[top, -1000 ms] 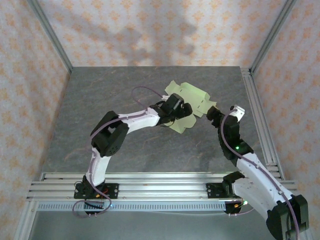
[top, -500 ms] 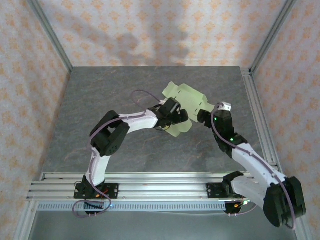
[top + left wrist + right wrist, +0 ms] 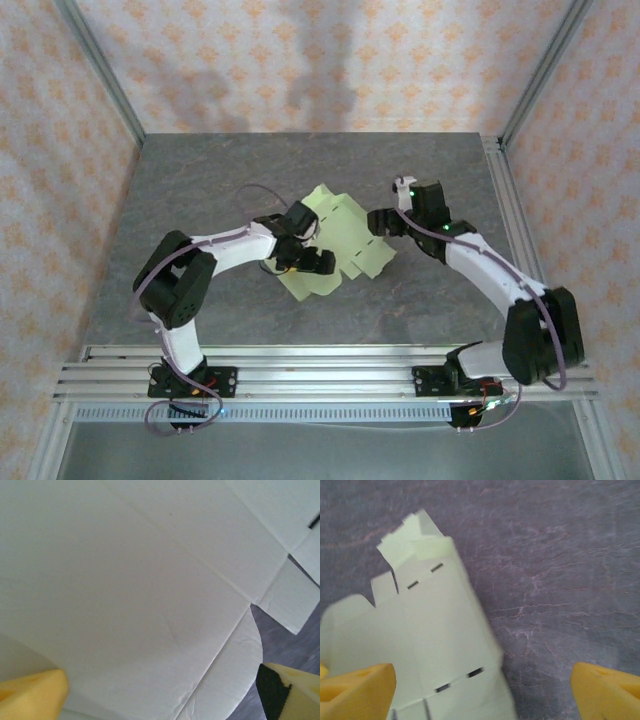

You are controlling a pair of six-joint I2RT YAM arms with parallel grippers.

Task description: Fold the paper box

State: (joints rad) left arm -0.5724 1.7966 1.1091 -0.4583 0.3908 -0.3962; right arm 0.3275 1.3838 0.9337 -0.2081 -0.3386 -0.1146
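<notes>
The paper box (image 3: 348, 232) is a pale green die-cut sheet with flaps and slots, lying unfolded near the middle of the grey table (image 3: 190, 200). My left gripper (image 3: 305, 245) hovers low over the sheet's left part. In the left wrist view the creased card (image 3: 150, 580) spreads under the open left gripper (image 3: 165, 700), whose yellow fingertips (image 3: 30, 695) stand far apart. My right gripper (image 3: 382, 222) is at the sheet's right edge. In the right wrist view that gripper (image 3: 482, 690) is open, with the slotted sheet (image 3: 430, 635) reaching in from the left fingertip (image 3: 357, 687).
Aluminium rails run along the table's right side (image 3: 512, 230) and its near edge (image 3: 320, 365). Patterned walls close in the back and both sides. Bare grey table (image 3: 555, 555) lies to the right of the sheet.
The sheet has slid left and nearer, from the back right toward the table's middle. Both arms moved left with it, and the right arm stretched out further. Both grippers stayed open.
</notes>
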